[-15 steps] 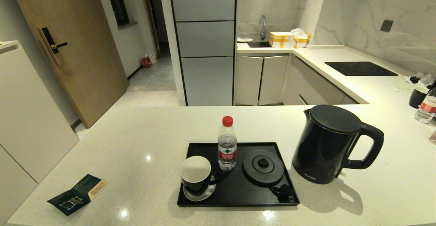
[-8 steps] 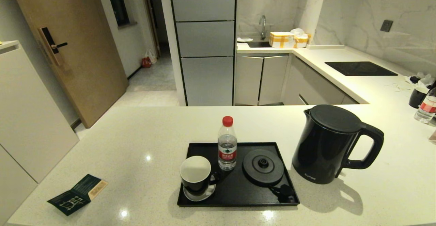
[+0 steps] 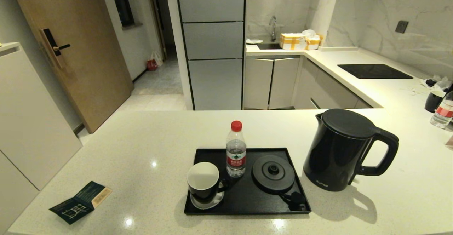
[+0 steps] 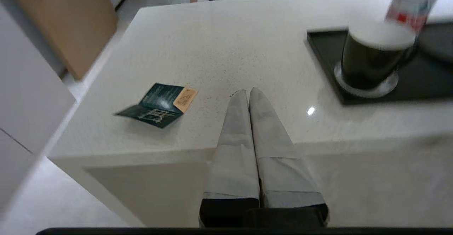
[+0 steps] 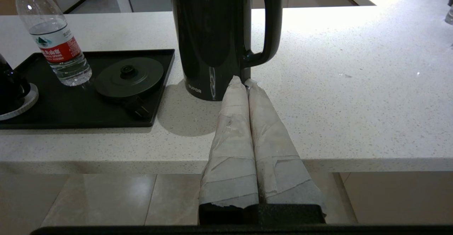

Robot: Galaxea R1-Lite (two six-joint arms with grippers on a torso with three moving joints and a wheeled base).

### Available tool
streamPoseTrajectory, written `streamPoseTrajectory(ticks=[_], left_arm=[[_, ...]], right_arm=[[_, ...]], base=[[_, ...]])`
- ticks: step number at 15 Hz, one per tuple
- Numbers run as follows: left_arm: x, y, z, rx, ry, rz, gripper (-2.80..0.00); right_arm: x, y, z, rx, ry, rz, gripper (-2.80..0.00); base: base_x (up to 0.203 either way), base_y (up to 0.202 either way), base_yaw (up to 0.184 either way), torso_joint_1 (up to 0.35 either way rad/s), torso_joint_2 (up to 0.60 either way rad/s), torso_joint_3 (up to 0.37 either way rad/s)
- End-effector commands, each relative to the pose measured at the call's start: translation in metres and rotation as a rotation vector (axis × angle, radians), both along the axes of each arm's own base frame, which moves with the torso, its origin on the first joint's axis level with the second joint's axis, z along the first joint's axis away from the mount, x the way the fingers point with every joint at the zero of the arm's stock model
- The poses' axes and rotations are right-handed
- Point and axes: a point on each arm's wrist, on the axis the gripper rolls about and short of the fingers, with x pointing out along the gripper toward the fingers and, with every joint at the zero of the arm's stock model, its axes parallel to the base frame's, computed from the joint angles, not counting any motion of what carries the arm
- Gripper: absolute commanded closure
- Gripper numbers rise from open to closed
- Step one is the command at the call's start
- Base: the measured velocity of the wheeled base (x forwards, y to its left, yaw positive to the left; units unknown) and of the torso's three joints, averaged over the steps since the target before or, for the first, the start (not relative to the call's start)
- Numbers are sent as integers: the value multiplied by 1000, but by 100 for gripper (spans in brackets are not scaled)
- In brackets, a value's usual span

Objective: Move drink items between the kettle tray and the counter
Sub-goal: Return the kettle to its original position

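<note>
I see a glossy kettle [image 3: 341, 150] on the speckled table [image 3: 141, 146]; glossy tray [image 3: 244, 206] holds mug [image 3: 204, 180], plastic bottle [image 3: 236, 150]. Left gripper [image 4: 247, 92] and right gripper [image 5: 242, 82]: taped fingers together, empty.

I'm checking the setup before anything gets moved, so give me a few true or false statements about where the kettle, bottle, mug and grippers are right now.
1. The kettle stands on its round base. False: it stands on the counter, to the right of the tray; the base disc on the tray is bare.
2. The bottle stands upright on the tray with its red cap on. True.
3. The mug lies on its side on the counter. False: it stands upright on a saucer on the tray.
4. Both grippers are shut and hold nothing. True: the left gripper and right gripper show fingers pressed together.
5. A folded leaflet lies on the counter left of the tray. True.
</note>
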Motion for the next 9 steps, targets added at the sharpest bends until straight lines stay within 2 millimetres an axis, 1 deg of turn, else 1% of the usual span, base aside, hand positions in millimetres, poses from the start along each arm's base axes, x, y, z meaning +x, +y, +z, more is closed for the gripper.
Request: streamPoseTrajectory(ticks=[1,3,9], left_arm=[[2,0,-2,-17,34,-6,0],[0,0,-2,-53,0,3,0],[0,0,-2,-53,-2,2,0]], right_arm=[[0,0,0,0,3,1,0],[0,0,0,-1,3,1,0],[0,0,0,-2,2,2,0]], base=[[0,0,0,0,0,0],[0,0,0,0,0,0],[0,0,0,0,0,0]])
